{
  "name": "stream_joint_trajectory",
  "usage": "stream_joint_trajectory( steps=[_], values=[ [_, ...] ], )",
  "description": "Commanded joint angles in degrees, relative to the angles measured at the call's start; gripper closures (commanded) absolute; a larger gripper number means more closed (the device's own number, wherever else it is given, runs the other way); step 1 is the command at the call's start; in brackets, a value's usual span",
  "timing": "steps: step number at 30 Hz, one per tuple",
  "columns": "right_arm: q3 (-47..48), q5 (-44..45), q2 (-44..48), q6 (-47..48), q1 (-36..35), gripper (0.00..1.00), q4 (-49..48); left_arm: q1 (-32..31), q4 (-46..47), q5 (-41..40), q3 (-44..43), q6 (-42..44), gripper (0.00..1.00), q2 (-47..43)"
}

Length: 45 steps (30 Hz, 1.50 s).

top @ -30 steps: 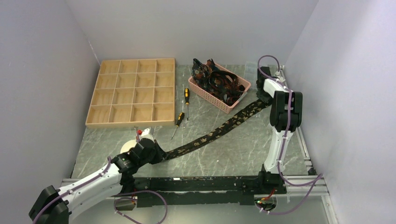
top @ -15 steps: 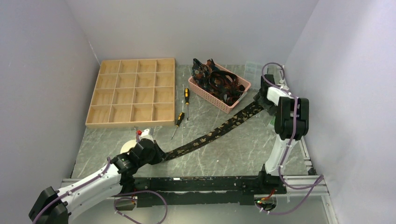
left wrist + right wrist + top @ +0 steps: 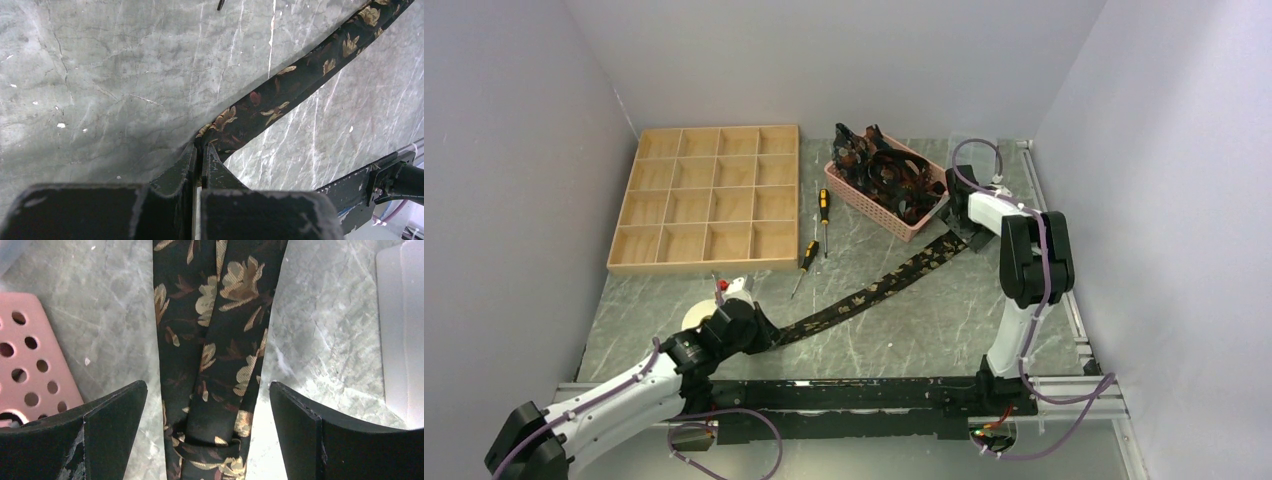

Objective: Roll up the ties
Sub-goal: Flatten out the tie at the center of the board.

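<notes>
One black tie (image 3: 874, 288) with tan-gold leaves lies stretched diagonally across the table. Its narrow end is pinched in my left gripper (image 3: 762, 333), which is shut on it near the front left. In the left wrist view the tie (image 3: 300, 75) runs up and right from the closed jaws of the left gripper (image 3: 202, 146). My right gripper (image 3: 961, 222) hovers over the tie's wide end beside the basket. From the right wrist, that gripper (image 3: 207, 385) stands wide open, and the tie (image 3: 215, 340) lies between the fingers without touching them. More ties (image 3: 886, 170) fill the pink basket (image 3: 856, 197).
A wooden compartment tray (image 3: 709, 200) sits at the back left. Two screwdrivers (image 3: 824, 210) (image 3: 807, 258) lie between it and the basket. A white roll (image 3: 696, 316) rests near the left gripper. A clear plastic box (image 3: 969, 148) stands at the back right, and the pink basket's wall (image 3: 30, 365) is left of the right fingers.
The right gripper opened and let go of the tie's wide end, then swung left toward the basket. The tie end now lies on the table. The left arm stayed put.
</notes>
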State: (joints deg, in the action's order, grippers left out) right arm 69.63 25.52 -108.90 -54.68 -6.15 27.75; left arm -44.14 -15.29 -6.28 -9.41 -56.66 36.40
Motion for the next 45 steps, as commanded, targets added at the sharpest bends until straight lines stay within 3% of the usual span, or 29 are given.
stream_joint_trajectory(
  steps=[1,5,14,18,19,20,27,34,45],
  values=[
    [4.3,2.0,-4.1,-4.5,0.4,0.03,4.9,-0.4,0.5,0.1,0.6,0.6,0.97,-1.5],
    [3.7,3.9,-5.2,-5.7,0.3,0.15,7.3,-0.5,0.0,0.5,1.0,0.5,0.97,-3.3],
    [0.4,3.6,-5.7,-5.2,2.3,0.64,7.3,-0.6,0.2,0.9,0.9,1.1,0.97,-3.1],
    [0.2,2.3,-5.7,-4.5,3.4,0.71,6.4,-0.7,0.5,0.9,0.8,1.0,0.97,-2.2],
    [0.2,1.8,-5.7,-4.4,3.5,0.92,6.2,-0.8,0.5,0.8,0.7,1.0,0.97,-2.1],
    [0.2,1.5,-5.7,-4.1,3.6,1.00,5.7,-0.8,0.4,0.7,0.6,0.9,0.97,-2.0],
    [2.1,-0.3,-6.0,-2.2,5.8,1.00,4.1,-1.8,-3.2,-4.7,-0.3,-3.0,0.97,-0.9],
    [2.6,-2.7,-6.0,1.4,12.8,1.00,2.4,-2.4,-7.1,-10.5,-1.0,-8.7,0.97,1.4],
    [6.4,-4.1,-7.2,3.9,16.1,1.00,2.6,-3.1,-12.2,-13.9,-0.4,-12.6,0.97,-4.6]
  ],
)
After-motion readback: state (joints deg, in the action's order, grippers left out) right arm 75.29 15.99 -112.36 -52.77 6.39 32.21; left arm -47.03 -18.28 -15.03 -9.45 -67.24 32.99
